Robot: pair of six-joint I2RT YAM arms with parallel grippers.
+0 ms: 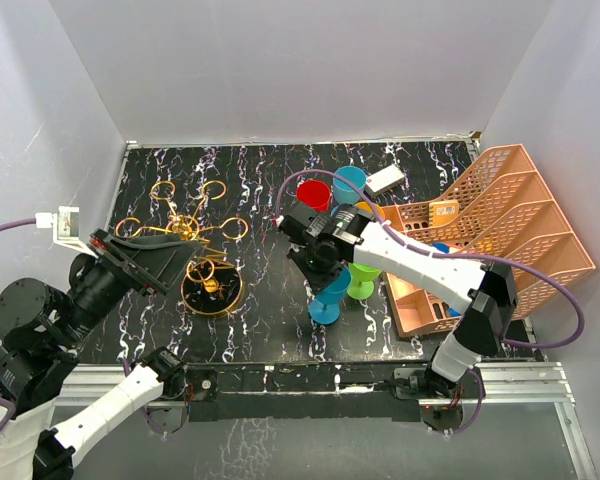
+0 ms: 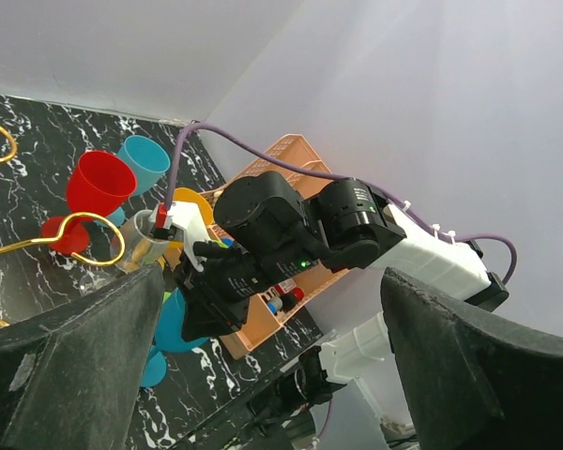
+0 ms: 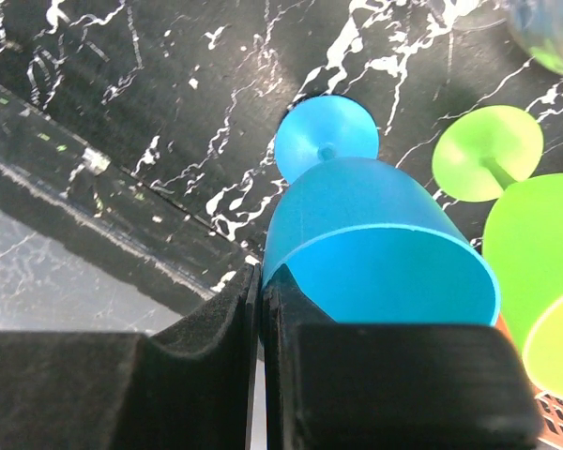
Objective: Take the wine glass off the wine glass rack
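Note:
The gold wire wine glass rack (image 1: 192, 232) stands on its round dark base (image 1: 212, 291) at the left of the table; one of its loops shows in the left wrist view (image 2: 86, 236). I see no glass hanging on it. My right gripper (image 1: 322, 258) is shut on the rim of a blue wine glass (image 1: 330, 296), which stands upright on the table to the right of the rack. In the right wrist view one finger is inside the blue wine glass (image 3: 375, 244) and one outside. My left gripper (image 1: 145, 262) is open and empty beside the rack's left side.
A green glass (image 1: 363, 280) stands against the blue one, also in the right wrist view (image 3: 535, 248). A red glass (image 1: 314, 194) and a teal glass (image 1: 349, 183) stand behind the right arm. A peach mesh organiser (image 1: 485, 225) fills the right side. The table's front edge (image 3: 94, 164) is close.

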